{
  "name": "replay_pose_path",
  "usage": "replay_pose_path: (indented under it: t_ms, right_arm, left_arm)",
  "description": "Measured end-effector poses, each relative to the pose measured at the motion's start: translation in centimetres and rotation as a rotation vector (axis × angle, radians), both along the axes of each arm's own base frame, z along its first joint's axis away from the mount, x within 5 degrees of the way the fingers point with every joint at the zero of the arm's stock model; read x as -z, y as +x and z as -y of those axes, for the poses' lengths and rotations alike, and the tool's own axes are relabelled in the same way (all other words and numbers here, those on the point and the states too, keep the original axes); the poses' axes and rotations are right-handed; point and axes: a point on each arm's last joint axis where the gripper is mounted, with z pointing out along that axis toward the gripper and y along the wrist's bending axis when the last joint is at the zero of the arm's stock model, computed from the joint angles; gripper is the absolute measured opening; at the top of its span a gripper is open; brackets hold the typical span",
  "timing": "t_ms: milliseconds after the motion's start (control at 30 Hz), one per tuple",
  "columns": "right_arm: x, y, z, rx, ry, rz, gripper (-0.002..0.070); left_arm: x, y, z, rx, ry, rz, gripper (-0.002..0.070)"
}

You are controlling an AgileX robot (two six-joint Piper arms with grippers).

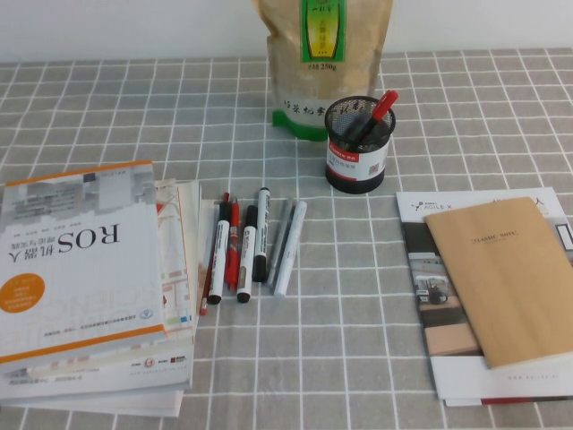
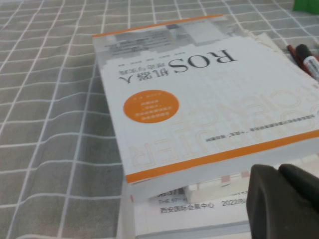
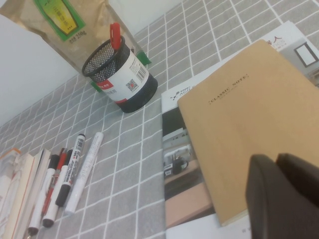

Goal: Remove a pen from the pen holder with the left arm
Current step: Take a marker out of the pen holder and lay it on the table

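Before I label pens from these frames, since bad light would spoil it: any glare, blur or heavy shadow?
High view: even light, faint shadows, no glare on the pen holder. Left wrist view: book cover readable, left gripper a dark out-of-focus mass by the book's corner. Right wrist view: notebook lettering clear, right gripper equally soft, hovering over the notebook.

"ROS" on book (image 1: 81, 269), "CLASSIC NOTE" on notebook (image 3: 249, 114)
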Motion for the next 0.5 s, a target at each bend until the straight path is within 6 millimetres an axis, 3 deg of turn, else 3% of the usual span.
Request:
replay_pose_path:
  t_ms: [500]
  right_arm:
    - [0.00,0.00,0.00,0.000,0.000,0.000,-0.0013]
  left_arm:
    - [0.04,0.00,-0.19,-0.035,0.004,-0.004,-0.0003]
